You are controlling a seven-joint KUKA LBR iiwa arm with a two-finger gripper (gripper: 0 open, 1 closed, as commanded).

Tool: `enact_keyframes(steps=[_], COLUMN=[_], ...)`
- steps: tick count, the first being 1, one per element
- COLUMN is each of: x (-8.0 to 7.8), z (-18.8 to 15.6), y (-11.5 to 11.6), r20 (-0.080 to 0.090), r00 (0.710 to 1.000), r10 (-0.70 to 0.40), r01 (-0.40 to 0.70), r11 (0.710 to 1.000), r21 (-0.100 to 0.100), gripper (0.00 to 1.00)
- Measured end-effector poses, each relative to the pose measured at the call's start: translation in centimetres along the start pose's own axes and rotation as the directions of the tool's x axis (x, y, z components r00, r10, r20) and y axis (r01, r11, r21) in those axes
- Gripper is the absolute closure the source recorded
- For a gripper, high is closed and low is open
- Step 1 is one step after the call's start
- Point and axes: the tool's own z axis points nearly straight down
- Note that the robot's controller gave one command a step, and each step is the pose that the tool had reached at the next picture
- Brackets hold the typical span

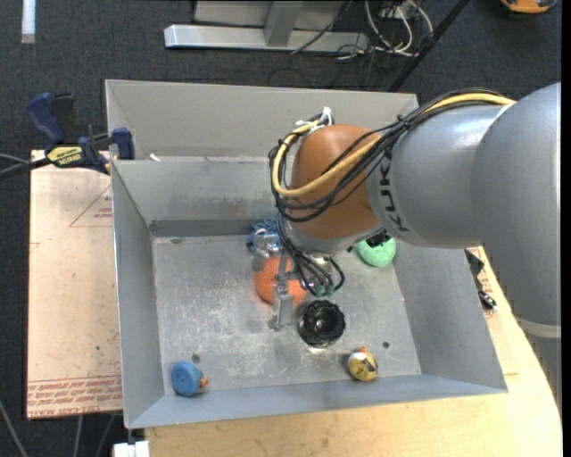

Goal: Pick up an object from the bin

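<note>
Near-left corner, there's a small blue round thing point(186, 378) with a dab of orange on it, sitting alone. Over to the near right, a little yellow lump point(361, 365), and just beside it, farther in, a black round piece point(321, 323). Far right, a pale green ball point(376, 253), partly covered. Beyond the far wall, dark carpet point(89, 45), a tangle of cables point(401, 27) and a grey metal bar point(259, 36).

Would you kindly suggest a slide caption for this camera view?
Gripper low in the grey metal bin, beside an orange rounded object and a black round object.
</note>
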Motion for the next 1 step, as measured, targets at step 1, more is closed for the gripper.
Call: enact_keyframes(steps=[1], x=[0.59], z=[0.42], y=[-3.28], r20=[-0.011], r00=[0.999], r10=[0.040], r01=[-0.040], r11=[0.999], r21=[0.002], gripper=[0.00])
